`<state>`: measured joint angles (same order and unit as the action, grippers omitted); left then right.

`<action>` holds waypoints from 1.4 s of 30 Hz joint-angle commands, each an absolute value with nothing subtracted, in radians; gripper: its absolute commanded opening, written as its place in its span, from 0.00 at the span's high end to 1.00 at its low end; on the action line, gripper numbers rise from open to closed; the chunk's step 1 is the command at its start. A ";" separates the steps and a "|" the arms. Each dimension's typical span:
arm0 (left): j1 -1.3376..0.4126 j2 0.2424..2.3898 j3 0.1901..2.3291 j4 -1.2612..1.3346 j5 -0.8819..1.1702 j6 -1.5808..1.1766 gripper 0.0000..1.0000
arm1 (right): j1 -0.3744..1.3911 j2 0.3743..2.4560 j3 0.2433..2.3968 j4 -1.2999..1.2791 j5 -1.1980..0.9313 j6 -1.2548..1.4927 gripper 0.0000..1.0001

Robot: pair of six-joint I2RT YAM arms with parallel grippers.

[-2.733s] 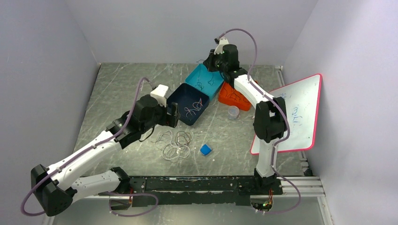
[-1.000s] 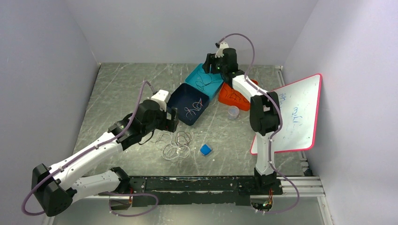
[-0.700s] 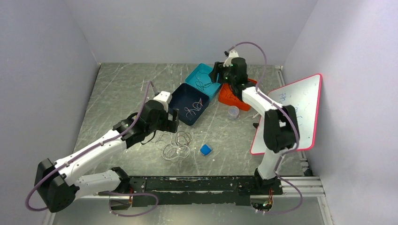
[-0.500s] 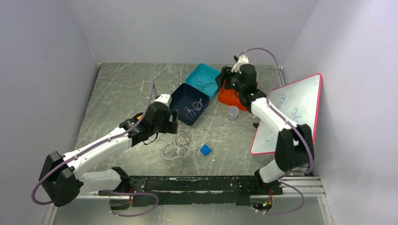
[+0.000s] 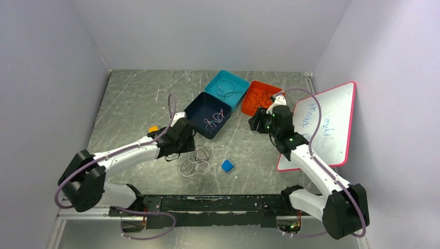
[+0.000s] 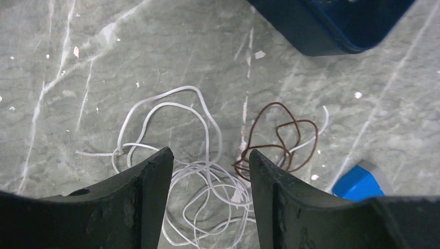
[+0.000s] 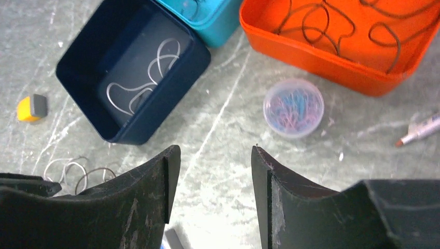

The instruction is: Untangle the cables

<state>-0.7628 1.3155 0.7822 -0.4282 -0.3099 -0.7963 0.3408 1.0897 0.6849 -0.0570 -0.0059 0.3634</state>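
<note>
Whitish-grey cables (image 6: 171, 129) lie in loose, overlapping loops on the grey marble-patterned table (image 5: 129, 98), directly beneath and just ahead of the left pincer (image 6: 207, 155). The left pincer is released. Its two black fingers (image 6: 150, 197) stand apart above the loops, with cord visible in the gap but nothing clamped.

A dark brown cable (image 6: 275, 137), tangled against the pale loops, lies just beyond the tip of the right-hand finger. A blue block (image 6: 360, 181) sits further right.

Beyond the left pincer stands the navy box (image 7: 166, 98), which holds one pale cord (image 7: 140, 78).

The right pincer (image 7: 212, 150) is also released and hovers over bare table with nothing between its fingers. Ahead of it and slightly right is a clear round tub (image 7: 293, 107) of pink and blue clips.

Farther ahead, an orange box (image 7: 321, 62) holds dark cords (image 7: 316, 23). A teal box (image 5: 239, 83) stands just to its left.
</note>
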 commanded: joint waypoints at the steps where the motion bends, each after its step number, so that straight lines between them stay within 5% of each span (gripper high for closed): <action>1: -0.761 1.371 0.794 -0.397 -0.381 -0.842 0.40 | 0.345 1.033 0.640 -0.100 0.037 0.409 0.44; 12: -0.761 1.475 0.791 -0.323 -0.343 -0.826 0.49 | 0.346 1.010 0.638 -0.126 0.042 0.407 0.46; 18: -0.761 1.492 0.788 -0.315 -0.355 -0.807 0.71 | 0.345 0.991 0.643 -0.140 0.047 0.403 0.46; 21: -0.761 1.493 0.804 -0.334 -0.370 -0.790 0.92 | 0.345 0.978 0.641 -0.134 0.040 0.404 0.46; 36: -0.761 1.068 0.873 -0.395 -0.397 -0.522 0.93 | 0.351 0.921 0.584 0.212 -0.363 0.415 0.38; 42: -0.761 0.945 0.905 -0.424 -0.376 -0.470 0.93 | 0.456 0.962 0.602 0.301 -0.362 0.379 0.36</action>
